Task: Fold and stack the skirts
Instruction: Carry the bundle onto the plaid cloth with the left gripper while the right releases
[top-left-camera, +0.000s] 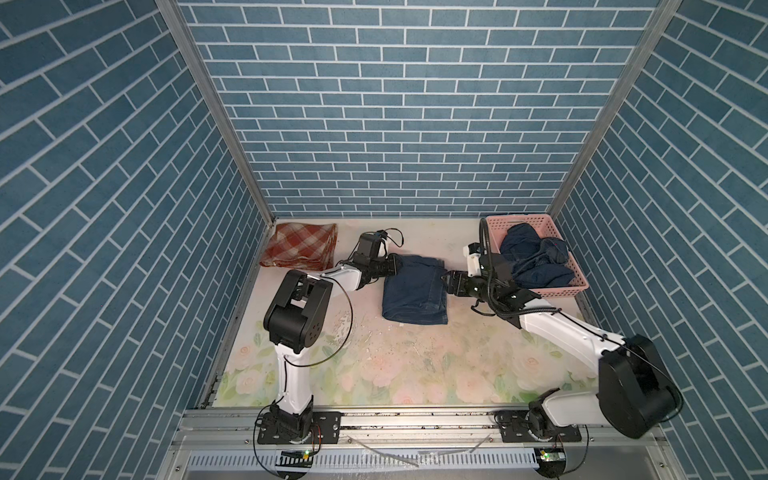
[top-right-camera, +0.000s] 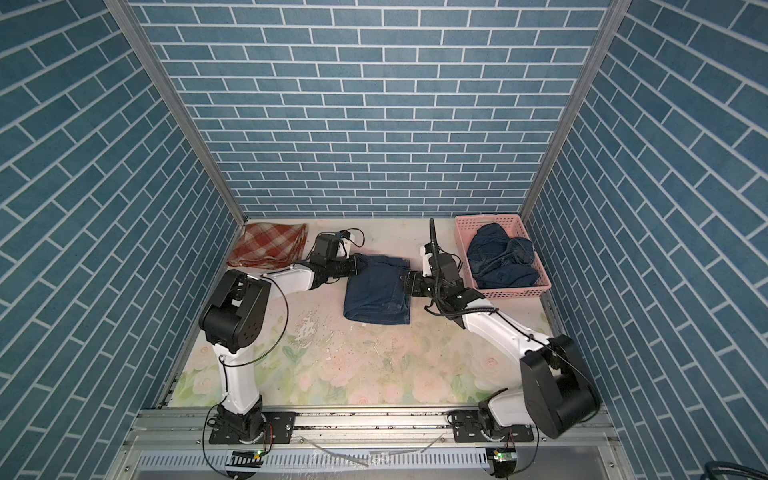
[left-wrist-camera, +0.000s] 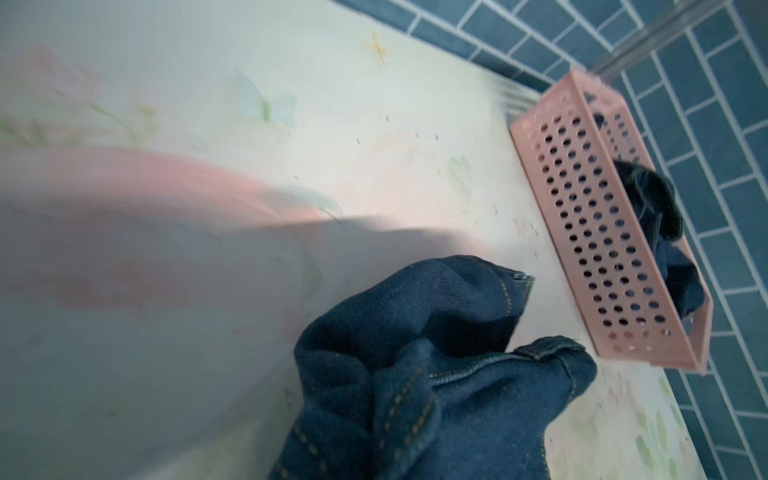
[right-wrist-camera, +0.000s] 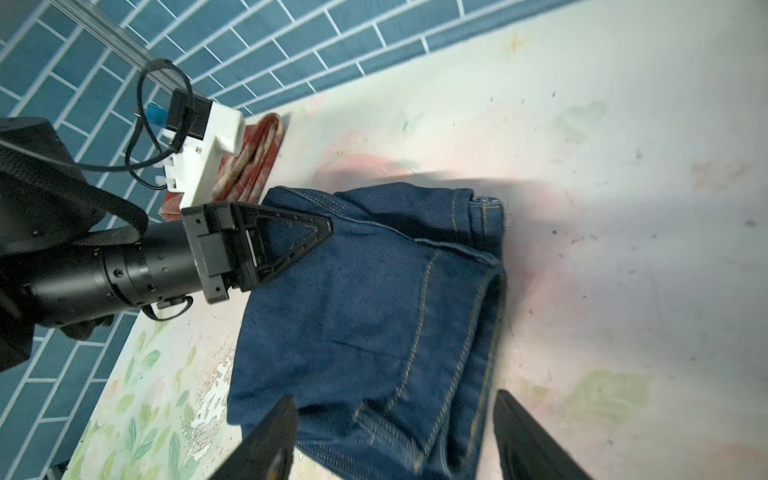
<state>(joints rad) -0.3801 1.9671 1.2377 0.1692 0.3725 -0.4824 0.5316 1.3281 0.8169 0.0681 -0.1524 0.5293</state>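
A folded dark blue denim skirt (top-left-camera: 415, 291) (top-right-camera: 376, 293) lies mid-table in both top views. My left gripper (top-left-camera: 394, 266) (right-wrist-camera: 320, 235) is shut on its far left corner, and the bunched denim (left-wrist-camera: 436, 374) hides the jaws in the left wrist view. My right gripper (top-left-camera: 446, 281) (right-wrist-camera: 395, 440) stands open at the skirt's right edge, one finger on each side of the stitched hem (right-wrist-camera: 415, 415). A folded rust-red and cream plaid skirt (top-left-camera: 301, 245) (top-right-camera: 270, 245) lies in the far left corner. Another denim skirt (top-left-camera: 534, 259) (top-right-camera: 498, 259) sits crumpled in the basket.
A pink perforated basket (top-left-camera: 519, 219) (left-wrist-camera: 602, 232) stands at the far right against the wall. Blue brick walls close in the table on three sides. Both arm bases sit on the rail along the near edge. The floral tabletop (top-left-camera: 415, 365) stretches in front of the skirt.
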